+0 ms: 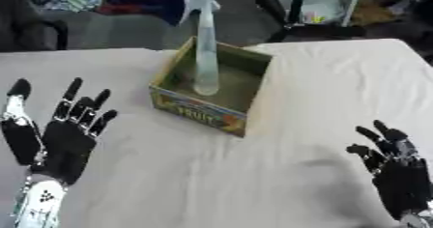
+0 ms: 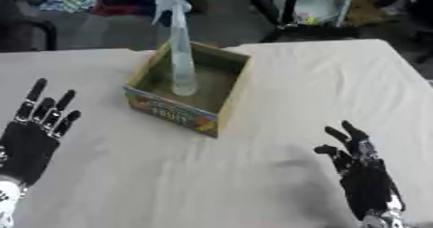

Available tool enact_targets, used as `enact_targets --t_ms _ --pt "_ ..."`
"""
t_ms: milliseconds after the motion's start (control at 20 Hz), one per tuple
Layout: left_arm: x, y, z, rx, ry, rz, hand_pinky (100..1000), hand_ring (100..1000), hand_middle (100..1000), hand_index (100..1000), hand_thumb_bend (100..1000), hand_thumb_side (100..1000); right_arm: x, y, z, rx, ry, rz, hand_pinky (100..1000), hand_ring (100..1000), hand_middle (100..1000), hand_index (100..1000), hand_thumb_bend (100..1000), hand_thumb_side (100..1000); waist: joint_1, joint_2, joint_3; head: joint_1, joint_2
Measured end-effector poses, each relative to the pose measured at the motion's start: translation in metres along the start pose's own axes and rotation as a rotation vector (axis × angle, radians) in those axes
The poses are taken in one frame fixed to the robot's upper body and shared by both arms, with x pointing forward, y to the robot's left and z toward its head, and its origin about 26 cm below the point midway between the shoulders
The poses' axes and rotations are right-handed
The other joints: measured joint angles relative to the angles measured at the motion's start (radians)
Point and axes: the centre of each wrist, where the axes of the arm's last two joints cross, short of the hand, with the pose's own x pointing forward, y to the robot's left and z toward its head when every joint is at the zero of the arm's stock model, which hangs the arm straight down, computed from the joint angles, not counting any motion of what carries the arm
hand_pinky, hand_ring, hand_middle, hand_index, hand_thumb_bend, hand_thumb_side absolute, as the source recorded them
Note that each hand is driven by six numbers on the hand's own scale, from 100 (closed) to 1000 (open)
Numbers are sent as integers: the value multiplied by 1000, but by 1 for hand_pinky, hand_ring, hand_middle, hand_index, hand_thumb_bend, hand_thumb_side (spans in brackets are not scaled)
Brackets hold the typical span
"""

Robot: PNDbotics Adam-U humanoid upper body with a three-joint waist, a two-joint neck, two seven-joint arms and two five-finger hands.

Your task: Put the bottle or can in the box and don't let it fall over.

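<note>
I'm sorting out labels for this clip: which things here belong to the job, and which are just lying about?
Part of the job:
spray bottle, upright in the box
cardboard box
left hand, open
right hand, open

Just there:
white tablecloth
clutter behind the table

box label print blurred; right hand wrist cut off at bottom edge

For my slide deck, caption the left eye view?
Spray bottle stands upright in the cardboard box; left hand and right hand rest open.
</note>
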Motion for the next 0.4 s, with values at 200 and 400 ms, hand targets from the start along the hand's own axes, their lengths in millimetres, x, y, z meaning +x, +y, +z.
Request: enact_targets --t_ms 200,400 --pt "-11 3 0 -21 42 12 641 983 573 1000 361 920 0 0 0 5 -2 -4 1000 610 832 1000 100 787 0 0 -2 10 0" --pt "-15 4 1 -33 65 17 645 988 575 1000 349 931 0 0 0 7 -3 -10 1000 610 832 1000 100 790 2 1 -5 16 0"
